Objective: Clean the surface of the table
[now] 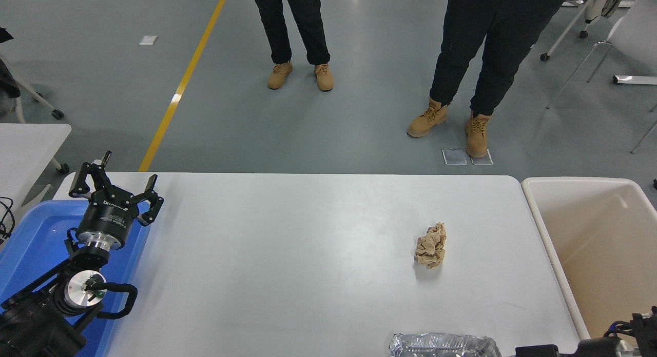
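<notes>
at the lower left the left gripper [115, 185] sits parked over a blue bin [31, 234], fingers spread, holding nothing. right of centre on the table surface [287, 254] lies a crumpled paper ball [430, 245], with a foil wrapper [444, 345] at the near edge. the right arm [590, 346] is much nearer both; its gripper is partly in view.

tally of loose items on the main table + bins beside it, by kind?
Crumpled brown paper ball: 1
Crinkled foil wrapper, cut off by the bottom edge: 1
Blue bin, left end: 1
Beige bin, right end: 1
Total: 4
</notes>
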{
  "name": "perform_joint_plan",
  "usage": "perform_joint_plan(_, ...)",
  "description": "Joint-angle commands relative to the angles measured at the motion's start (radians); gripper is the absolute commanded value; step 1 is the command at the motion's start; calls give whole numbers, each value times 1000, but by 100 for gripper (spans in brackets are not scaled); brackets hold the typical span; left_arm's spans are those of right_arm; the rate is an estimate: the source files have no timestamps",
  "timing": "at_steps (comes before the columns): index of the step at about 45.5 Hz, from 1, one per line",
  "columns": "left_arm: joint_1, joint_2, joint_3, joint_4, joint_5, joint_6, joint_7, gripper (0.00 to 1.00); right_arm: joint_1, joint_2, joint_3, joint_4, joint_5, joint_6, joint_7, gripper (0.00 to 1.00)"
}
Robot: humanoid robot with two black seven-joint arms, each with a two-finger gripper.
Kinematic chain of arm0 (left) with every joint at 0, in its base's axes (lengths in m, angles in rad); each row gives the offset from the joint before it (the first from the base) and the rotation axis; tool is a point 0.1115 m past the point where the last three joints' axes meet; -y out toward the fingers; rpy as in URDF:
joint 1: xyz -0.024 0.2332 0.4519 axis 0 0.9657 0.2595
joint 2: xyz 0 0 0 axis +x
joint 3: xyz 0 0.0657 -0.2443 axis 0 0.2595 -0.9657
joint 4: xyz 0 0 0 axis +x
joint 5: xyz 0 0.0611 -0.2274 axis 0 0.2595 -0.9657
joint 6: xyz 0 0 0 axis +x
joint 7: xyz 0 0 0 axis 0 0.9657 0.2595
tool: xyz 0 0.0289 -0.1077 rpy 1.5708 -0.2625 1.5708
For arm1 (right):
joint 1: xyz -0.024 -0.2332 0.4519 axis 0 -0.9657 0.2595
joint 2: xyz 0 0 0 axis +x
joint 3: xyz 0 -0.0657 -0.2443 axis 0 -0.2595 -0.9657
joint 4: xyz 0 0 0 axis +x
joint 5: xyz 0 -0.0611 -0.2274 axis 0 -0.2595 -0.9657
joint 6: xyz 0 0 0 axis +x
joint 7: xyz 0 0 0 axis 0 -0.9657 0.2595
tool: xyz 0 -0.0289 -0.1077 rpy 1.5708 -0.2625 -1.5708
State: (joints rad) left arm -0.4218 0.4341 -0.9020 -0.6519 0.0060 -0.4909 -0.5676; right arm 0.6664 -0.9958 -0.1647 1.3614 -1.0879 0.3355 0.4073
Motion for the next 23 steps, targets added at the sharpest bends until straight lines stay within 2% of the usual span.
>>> perform_joint_plan(1, 0, 0, 0, 0, 0, 0, 0, 99, -28, 48, 2, -42, -1, -29, 1, 99)
perform_joint_plan(23, 0, 0, 0, 0, -1, 0, 0, 99, -90, 80, 2, -74, -14, -104, 1, 99)
